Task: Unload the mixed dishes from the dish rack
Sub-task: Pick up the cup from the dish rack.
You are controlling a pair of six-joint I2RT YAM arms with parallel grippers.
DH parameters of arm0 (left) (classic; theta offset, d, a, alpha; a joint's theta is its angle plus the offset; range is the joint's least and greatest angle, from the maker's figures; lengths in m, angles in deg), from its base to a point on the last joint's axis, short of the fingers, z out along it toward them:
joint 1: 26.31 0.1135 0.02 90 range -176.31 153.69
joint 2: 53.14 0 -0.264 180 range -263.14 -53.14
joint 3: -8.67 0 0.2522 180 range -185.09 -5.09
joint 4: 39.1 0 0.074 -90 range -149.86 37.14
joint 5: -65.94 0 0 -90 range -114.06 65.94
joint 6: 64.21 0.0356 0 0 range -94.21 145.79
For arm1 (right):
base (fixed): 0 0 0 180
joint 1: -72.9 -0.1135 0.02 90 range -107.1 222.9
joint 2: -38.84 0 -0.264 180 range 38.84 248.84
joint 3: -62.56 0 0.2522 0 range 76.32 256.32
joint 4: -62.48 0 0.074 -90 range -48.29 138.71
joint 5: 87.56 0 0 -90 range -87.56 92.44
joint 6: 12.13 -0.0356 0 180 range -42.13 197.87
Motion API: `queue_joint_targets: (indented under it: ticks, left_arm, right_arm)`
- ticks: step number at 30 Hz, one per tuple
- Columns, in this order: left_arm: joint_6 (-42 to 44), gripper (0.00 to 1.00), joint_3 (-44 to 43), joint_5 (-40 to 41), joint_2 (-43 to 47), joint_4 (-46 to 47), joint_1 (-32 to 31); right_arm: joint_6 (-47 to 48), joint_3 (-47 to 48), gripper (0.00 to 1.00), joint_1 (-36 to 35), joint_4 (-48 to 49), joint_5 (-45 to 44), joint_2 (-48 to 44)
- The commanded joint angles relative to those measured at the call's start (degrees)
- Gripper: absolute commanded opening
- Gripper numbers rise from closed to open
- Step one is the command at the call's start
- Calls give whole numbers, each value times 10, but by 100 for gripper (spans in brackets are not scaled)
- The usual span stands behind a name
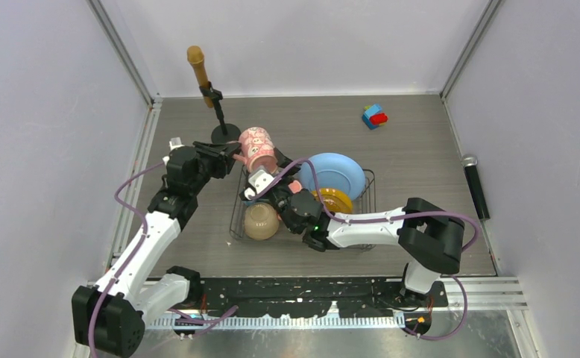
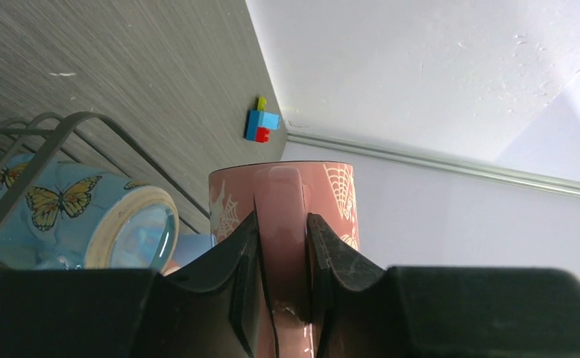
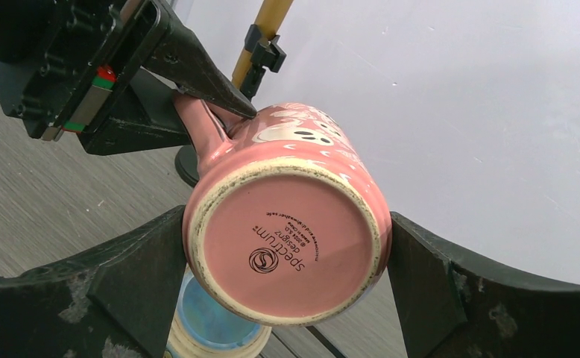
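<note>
Mug (image 2: pixel 332 198) handle is pinched between the left gripper's (image 2: pixel 281 224) nearly closed fingers, with the body just beyond them, sideways in the air. Past it, the right gripper (image 3: pixel 287 250) is spread wide around the base, both pads seemingly against its wall. If that clasp lets go before the thin-handle pinch is firm, the mug could swing or slip onto the blue mug (image 2: pixel 56 201) in the rack (image 2: pixel 86 119) below.

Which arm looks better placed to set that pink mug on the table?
Left, probably. The left claw pinches the pink mug by its handle outside the dish rack; the right claw, spanning the mug's body, reaches across the rack.
</note>
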Motion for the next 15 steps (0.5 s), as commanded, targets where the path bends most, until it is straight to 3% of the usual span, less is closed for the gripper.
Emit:
queue_joint_targets:
  ticks: [1, 3, 6, 9, 12, 15]
  left_arm:
    - [50, 0, -32, -97, 27, 101, -32]
    - [96, 0, -43, -80, 34, 95, -31]
    - [167, 0, -70, -67, 44, 71, -32]
    - [158, 0, -49, -53, 51, 124, -31]
    - [150, 0, -43, -59, 48, 154, -31]
    - [146, 0, -45, -73, 39, 179, -31]
  right_arm:
    - [-55, 14, 15, -43, 36, 151, -3]
    - [-81, -5, 39, -43, 31, 143, -18]
    - [-146, -30, 60, -42, 4, 128, -51]
    - [-204, -42, 84, -43, -24, 115, -78]
    - [-248, -54, 97, -42, -26, 108, -93]
    - [-256, -62, 100, -43, -40, 122, -115]
